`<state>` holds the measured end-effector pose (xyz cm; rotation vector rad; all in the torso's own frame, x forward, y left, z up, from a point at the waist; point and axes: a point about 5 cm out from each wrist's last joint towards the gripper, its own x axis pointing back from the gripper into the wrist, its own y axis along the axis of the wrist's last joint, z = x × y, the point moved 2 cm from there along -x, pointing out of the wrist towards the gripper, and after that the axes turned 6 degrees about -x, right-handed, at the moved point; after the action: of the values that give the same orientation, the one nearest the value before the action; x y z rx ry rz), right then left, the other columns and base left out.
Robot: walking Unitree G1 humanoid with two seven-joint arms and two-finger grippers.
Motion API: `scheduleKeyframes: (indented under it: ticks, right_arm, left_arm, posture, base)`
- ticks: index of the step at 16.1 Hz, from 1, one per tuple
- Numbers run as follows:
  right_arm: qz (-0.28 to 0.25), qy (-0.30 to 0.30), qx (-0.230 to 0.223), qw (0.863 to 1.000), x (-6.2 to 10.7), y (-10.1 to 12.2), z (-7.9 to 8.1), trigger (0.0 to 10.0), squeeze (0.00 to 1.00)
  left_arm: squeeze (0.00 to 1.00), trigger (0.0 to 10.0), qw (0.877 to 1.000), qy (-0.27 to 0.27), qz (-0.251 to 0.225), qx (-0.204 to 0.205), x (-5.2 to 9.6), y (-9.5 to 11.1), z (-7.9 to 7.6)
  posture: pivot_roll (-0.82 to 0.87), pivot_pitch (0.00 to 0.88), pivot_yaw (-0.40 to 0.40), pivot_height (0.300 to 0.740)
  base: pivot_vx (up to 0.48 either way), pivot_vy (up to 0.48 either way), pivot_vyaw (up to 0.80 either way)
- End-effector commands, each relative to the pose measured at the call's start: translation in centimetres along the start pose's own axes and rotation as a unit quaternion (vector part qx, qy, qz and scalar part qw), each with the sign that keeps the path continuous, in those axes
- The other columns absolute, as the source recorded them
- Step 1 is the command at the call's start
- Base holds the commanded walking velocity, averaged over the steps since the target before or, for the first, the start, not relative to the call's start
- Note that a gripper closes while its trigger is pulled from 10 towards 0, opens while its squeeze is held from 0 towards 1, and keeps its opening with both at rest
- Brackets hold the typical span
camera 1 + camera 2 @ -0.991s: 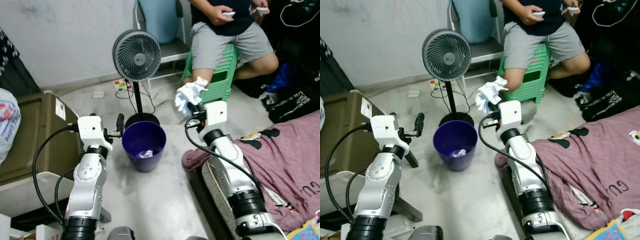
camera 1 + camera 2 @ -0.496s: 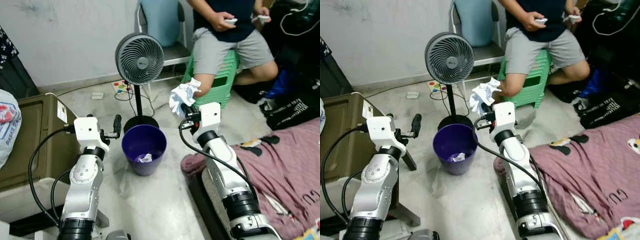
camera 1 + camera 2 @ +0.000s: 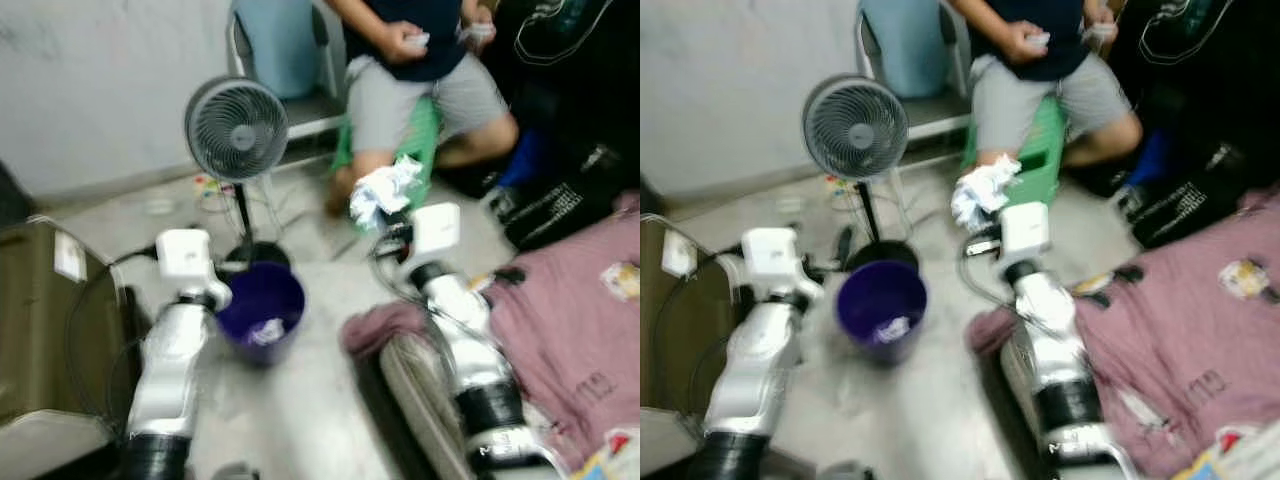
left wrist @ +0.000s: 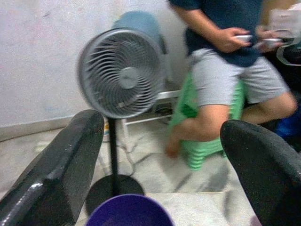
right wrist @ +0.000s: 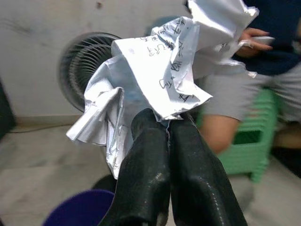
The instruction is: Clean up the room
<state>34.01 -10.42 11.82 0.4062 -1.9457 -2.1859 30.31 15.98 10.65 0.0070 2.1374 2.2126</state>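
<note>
My right gripper (image 5: 168, 134) is shut on a crumpled sheet of white paper (image 5: 155, 70) with handwriting on it. In the eye views the crumpled paper (image 3: 384, 191) hangs in the air to the right of a purple bin (image 3: 262, 310) on the floor. A small white scrap (image 3: 266, 330) lies inside the bin. My left gripper (image 4: 160, 155) is open and empty, just above the bin's rim (image 4: 129, 209) on its left side. The eye views are blurred.
A grey pedestal fan (image 3: 236, 130) stands right behind the bin. A person (image 3: 420, 70) sits on a green stool (image 3: 415, 150) further back. A brown box (image 3: 50, 320) lies at the left, and a pink cloth (image 3: 570, 320) covers a mattress at the right.
The camera has swung, so the whole scene sits lower and left and is blurred. The paper is still in my right gripper, now a little further right of the bin.
</note>
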Motion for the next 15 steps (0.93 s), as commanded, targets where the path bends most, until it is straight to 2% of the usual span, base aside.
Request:
scheduleKeyframes:
  ticks: [1, 4, 7, 10, 14, 15]
  right_arm:
    - [-0.011, 0.007, 0.006, 1.000, -0.34, 0.67, 0.35, 10.0, 0.00]
    - [-0.012, 0.006, 0.006, 1.000, -0.34, 0.70, 0.33, 10.0, 0.00]
    - [-0.012, 0.007, 0.009, 1.000, -0.41, 0.71, 0.33, 10.0, 0.00]
    - [-0.011, 0.011, 0.016, 1.000, -0.41, 0.70, 0.50, 10.0, 0.00]
    - [-0.011, 0.010, 0.016, 1.000, -0.47, 0.70, 0.48, 10.0, 0.00]
    - [-0.011, 0.009, 0.016, 1.000, -0.47, 0.69, 0.47, 10.0, 0.00]
  left_arm:
    - [0.00, 10.0, 1.000, 0.004, -0.004, 0.000, -0.08, 0.23, 0.29]
    - [0.00, 10.0, 1.000, 0.004, -0.002, -0.001, -0.11, 0.20, 0.27]
    - [0.00, 10.0, 1.000, 0.005, 0.001, -0.002, -0.20, 0.09, 0.25]
    - [0.00, 10.0, 1.000, 0.013, 0.002, -0.003, -0.29, 0.07, 0.40]
    - [0.00, 10.0, 0.999, 0.028, 0.013, -0.031, -0.48, 0.00, 0.65]
    - [0.00, 10.0, 0.999, 0.027, 0.014, -0.025, -0.52, -0.07, 0.69]
  posture:
    - [-0.11, 0.000, -0.006, 0.740]
    - [-0.11, 0.000, -0.005, 0.740]
    - [-0.11, 0.000, -0.005, 0.740]
    - [-0.11, 0.000, -0.005, 0.740]
    - [-0.11, 0.000, -0.006, 0.740]
    - [-0.11, 0.000, -0.006, 0.740]
  base:
    - [0.274, 0.000, 0.00]
    - [0.268, 0.000, 0.00]
    - [0.000, 0.000, 0.00]
    - [0.000, 0.000, 0.80]
    - [0.000, 0.000, 0.80]
    - [0.000, 0.000, 0.80]
